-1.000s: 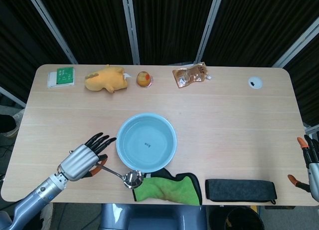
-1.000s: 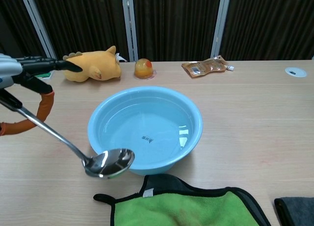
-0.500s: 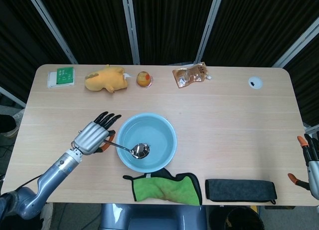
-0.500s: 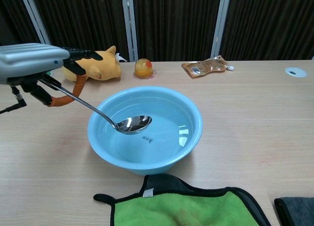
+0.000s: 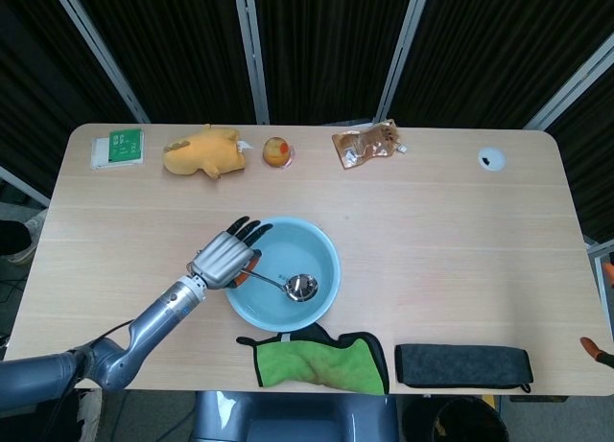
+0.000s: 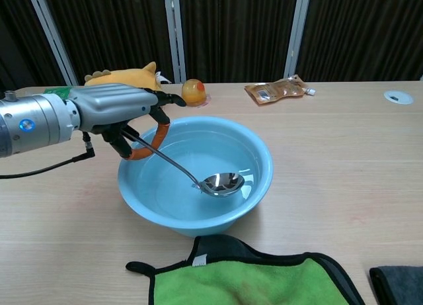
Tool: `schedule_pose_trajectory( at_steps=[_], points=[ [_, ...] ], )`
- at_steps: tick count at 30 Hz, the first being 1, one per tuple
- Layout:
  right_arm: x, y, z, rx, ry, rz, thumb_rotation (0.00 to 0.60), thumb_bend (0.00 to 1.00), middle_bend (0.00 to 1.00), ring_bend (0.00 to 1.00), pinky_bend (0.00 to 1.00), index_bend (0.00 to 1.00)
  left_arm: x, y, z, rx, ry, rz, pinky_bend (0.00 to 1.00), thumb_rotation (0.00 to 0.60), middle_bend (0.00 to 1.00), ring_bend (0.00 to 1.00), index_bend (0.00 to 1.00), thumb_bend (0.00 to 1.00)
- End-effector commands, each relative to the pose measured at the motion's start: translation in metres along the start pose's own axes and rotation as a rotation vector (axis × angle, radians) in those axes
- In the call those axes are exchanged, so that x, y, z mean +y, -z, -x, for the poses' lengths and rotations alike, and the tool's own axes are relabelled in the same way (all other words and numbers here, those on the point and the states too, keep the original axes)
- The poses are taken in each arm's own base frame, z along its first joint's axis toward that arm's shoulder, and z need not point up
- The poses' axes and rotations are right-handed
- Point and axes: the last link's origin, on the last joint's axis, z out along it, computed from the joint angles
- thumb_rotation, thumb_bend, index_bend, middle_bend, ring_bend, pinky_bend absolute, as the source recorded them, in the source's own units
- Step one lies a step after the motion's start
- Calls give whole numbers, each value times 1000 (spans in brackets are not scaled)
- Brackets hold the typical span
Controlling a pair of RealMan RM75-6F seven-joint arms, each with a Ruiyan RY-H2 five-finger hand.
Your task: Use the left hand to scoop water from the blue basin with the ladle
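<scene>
Over the far-left rim of the basin (image 6: 259, 186) the left hand (image 6: 115, 110) holds the ladle (image 6: 221, 183), fingers (image 5: 251, 230) curled about its handle. The shaft runs down and rightward from the hand, its bowl low inside the basin at the water, right of centre. Dipping likely needs only a wrist tilt.

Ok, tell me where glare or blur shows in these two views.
Chest view: bright window-like glints on the water in the blue basin, and a highlight on the ladle bowl; the left hand is sharp, no motion blur. Head view: even overhead light, faint sheen on the ladle, soft shadows.
</scene>
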Motion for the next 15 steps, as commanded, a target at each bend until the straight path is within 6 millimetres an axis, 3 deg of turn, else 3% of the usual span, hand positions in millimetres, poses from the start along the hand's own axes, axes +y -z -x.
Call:
schedule_pose_trajectory(
  at_steps=[1,4,8,9,10,15],
  points=[
    [12,56,-17,-14,5,17,600,0,0,0,0,0,4,-8,4,-12,1,-1,0,600,0,0,710,622],
    [19,69,-23,-18,-7,5,600,0,0,0,0,0,5,-12,8,-24,1,-10,0,600,0,0,710,622],
    [21,70,-23,-17,-11,-3,600,0,0,0,0,0,5,-15,10,-30,2,-16,0,600,0,0,710,622],
    [-5,18,8,-56,-63,-82,600,0,0,0,0,0,4,-15,10,-30,2,-18,0,600,0,0,710,622],
    [-12,-8,23,-71,-58,-61,600,0,0,0,0,0,4,-15,11,-31,3,-20,0,600,0,0,710,622],
    [-15,-17,31,-70,-53,-39,600,0,0,0,0,0,-1,-11,11,-30,-4,-31,0,600,0,0,711,621]
  ],
)
